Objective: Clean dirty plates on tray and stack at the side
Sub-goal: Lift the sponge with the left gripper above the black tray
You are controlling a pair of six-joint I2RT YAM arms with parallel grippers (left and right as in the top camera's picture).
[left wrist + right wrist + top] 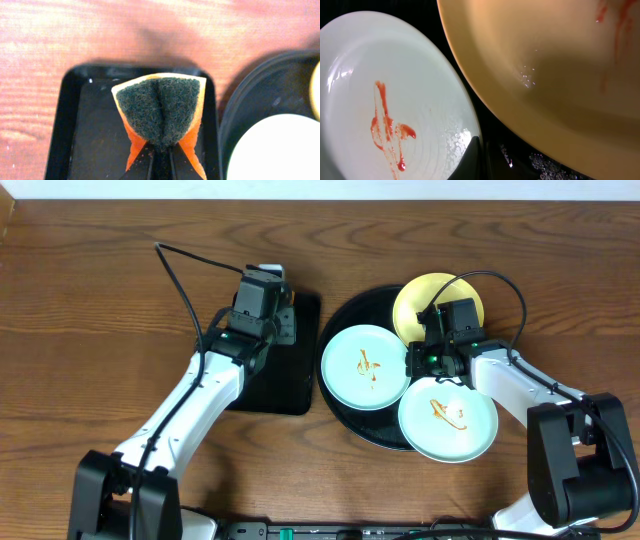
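Observation:
The round black tray (345,315) holds three plates. A mint plate (365,367) with a sauce smear lies at its left. A second smeared mint plate (448,420) lies at the front right. A yellow plate (425,300) lies at the back. My right gripper (418,352) is low between the plates. In the right wrist view its jaws (481,150) look shut and empty at the mint plate's (395,90) rim, beside the smeared yellow plate (545,65). My left gripper (270,285) (161,150) is shut on an orange sponge (160,107) with a dark green pad.
A rectangular black tray (285,385) (65,115) lies left of the round tray, under the left gripper. The round tray's rim (260,85) and a mint plate (280,150) show at the right of the left wrist view. The table is brown wood (100,300).

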